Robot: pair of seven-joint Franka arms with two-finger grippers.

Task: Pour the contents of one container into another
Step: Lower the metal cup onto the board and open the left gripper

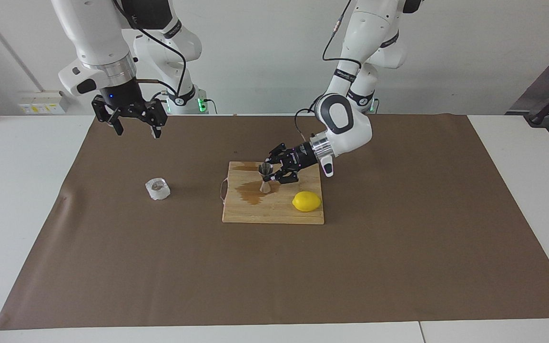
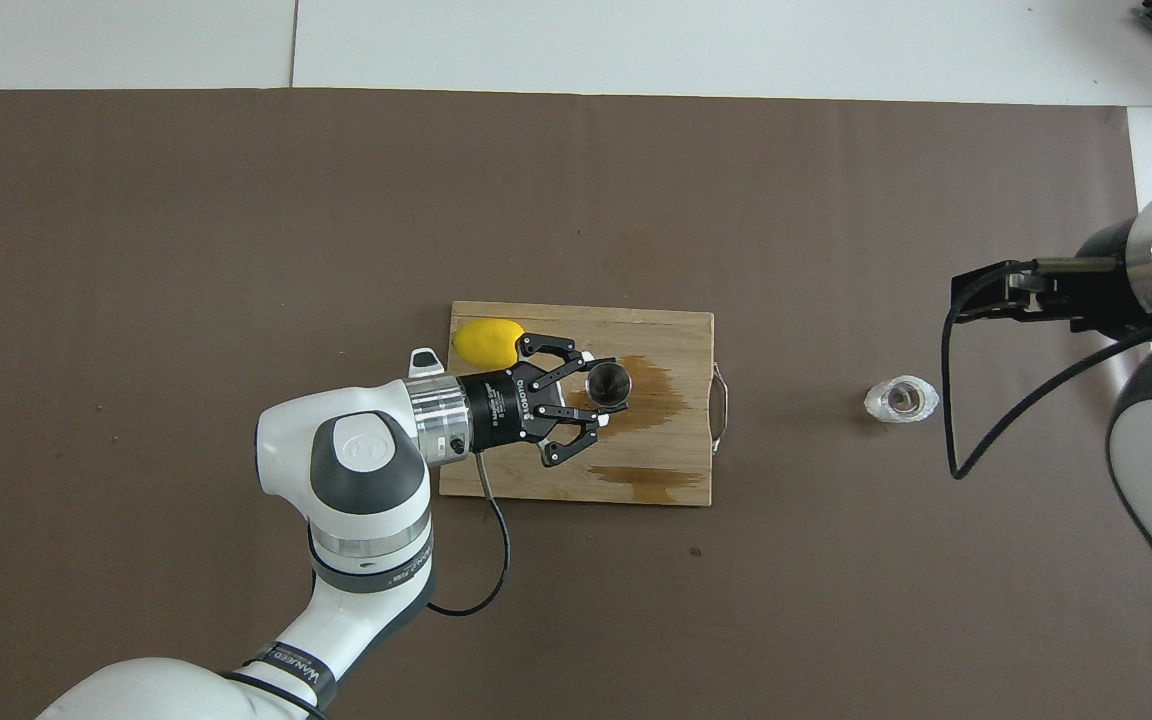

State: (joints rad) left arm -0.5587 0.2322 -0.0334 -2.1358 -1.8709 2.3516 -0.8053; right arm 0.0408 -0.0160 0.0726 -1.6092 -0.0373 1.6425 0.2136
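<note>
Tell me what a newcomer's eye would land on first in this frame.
First, the left gripper shut on the steel jigger, which stands upright on the wooden cutting board at mid-table, over a dark wet stain. Next, the yellow lemon on the same board, toward the left arm's end. The crinkled white cup sits alone on the brown paper toward the right arm's end, with the open right gripper waiting high in the air.

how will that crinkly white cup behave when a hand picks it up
The crinkly white cup looks thin-walled and translucent, so it is probably light and may buckle under a firm squeeze. Squat and wide-based on the brown mat, it seems unlikely to tip. Its faceted sides should give some grip.
</note>
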